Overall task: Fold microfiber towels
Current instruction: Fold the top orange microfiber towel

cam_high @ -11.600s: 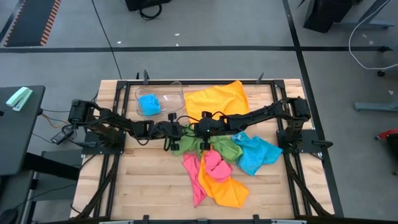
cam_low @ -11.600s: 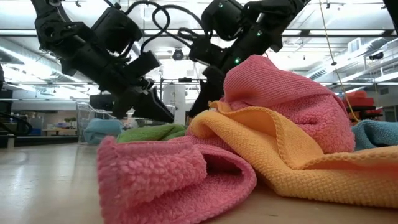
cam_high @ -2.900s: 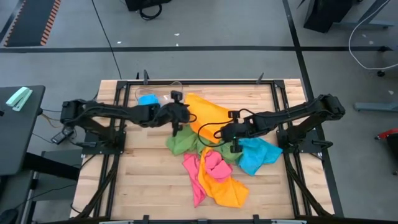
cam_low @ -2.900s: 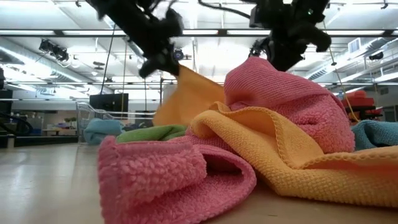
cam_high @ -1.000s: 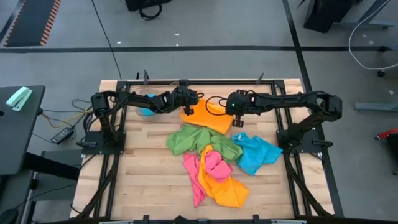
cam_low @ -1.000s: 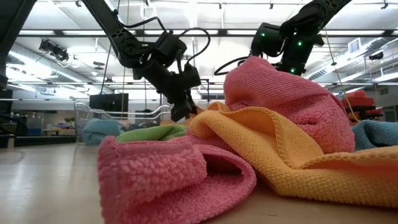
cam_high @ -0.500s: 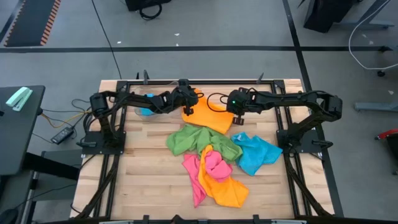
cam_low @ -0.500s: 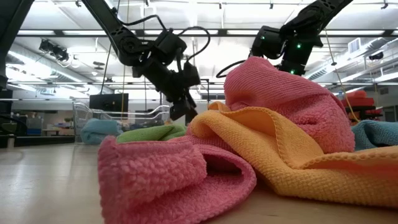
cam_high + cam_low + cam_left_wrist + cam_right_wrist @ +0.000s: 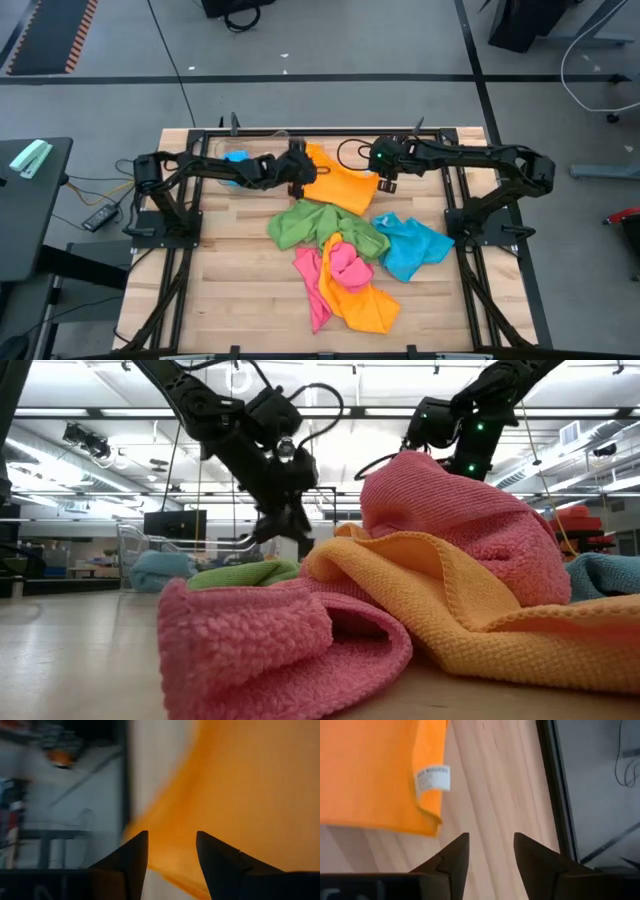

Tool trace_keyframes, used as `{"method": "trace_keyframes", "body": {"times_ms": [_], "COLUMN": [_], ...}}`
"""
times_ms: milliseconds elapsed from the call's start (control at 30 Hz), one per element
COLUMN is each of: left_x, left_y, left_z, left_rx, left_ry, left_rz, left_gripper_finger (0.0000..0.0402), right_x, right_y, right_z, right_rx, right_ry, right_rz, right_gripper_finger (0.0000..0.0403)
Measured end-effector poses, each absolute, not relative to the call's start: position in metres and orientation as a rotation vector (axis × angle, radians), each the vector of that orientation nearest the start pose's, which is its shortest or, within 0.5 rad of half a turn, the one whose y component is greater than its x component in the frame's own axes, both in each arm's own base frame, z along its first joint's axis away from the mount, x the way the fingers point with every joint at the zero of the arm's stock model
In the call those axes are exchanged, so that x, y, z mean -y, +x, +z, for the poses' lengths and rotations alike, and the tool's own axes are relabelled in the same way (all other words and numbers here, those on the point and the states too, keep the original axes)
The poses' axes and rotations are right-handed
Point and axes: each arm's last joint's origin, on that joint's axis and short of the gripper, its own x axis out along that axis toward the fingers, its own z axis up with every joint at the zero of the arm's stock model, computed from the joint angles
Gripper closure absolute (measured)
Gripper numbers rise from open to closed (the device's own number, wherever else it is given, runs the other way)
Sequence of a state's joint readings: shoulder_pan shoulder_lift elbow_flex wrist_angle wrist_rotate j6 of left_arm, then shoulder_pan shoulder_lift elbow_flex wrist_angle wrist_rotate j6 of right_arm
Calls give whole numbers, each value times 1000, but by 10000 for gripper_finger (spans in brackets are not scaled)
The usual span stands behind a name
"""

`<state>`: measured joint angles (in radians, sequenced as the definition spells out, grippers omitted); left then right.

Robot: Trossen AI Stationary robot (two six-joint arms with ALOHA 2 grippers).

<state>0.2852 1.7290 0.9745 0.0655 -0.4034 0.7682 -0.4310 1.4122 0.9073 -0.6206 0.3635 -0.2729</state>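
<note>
Both grippers stand open and empty over the far half of the table (image 9: 230, 300). Left gripper (image 9: 299, 181) hangs at the orange towel's (image 9: 340, 182) nine-o'clock edge; in its wrist view the two dark fingers (image 9: 131, 856) are parted with a clear gap, orange cloth filling the space beyond them and nothing pinched between. Right gripper (image 9: 387, 183) sits at that towel's three-o'clock edge, with its fingers (image 9: 451, 857) spread over bare wood, just beside a towel corner that carries a white label (image 9: 433, 779). The cloth lies flat on the boards, free of the right gripper.

The orange towel is spread at about twelve o'clock on the table, between the two grippers. A clear bin (image 9: 250, 155) stands at about ten o'clock, behind the left arm, with a blue towel (image 9: 236, 158) inside. Toward the table's centre lies a crumpled heap: a green towel (image 9: 310, 222) at its eleven-o'clock side, a second blue towel (image 9: 410, 245) at three o'clock, a pink towel (image 9: 335, 268) in the middle, and a second orange towel (image 9: 362, 305) at six o'clock, partly under the pink one.

In the low view the pink (image 9: 300, 640) and orange (image 9: 470, 610) folds fill the foreground, and both arms reach down behind them.
</note>
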Motion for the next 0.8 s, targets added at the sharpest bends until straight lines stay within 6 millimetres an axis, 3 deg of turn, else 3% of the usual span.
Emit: {"method": "trace_keyframes", "body": {"times_ms": [200, 467, 800], "left_x": [-88, -61, -55], "left_y": [328, 328, 325], "left_z": [167, 163, 153], "left_rx": [-1098, -1144, -1243], "left_ry": [773, 908, 1063], "left_rz": [205, 51, -89], "left_gripper_finger": [240, 232, 217], "right_x": [109, 91, 69], "right_y": [243, 244, 240], "right_z": [221, 237, 260], "right_rx": [-1119, -1026, -880], "right_ry": [-169, -194, -165], "right_rz": [-459, -436, -391], "right_gripper_finger": [234, 234, 234]}}
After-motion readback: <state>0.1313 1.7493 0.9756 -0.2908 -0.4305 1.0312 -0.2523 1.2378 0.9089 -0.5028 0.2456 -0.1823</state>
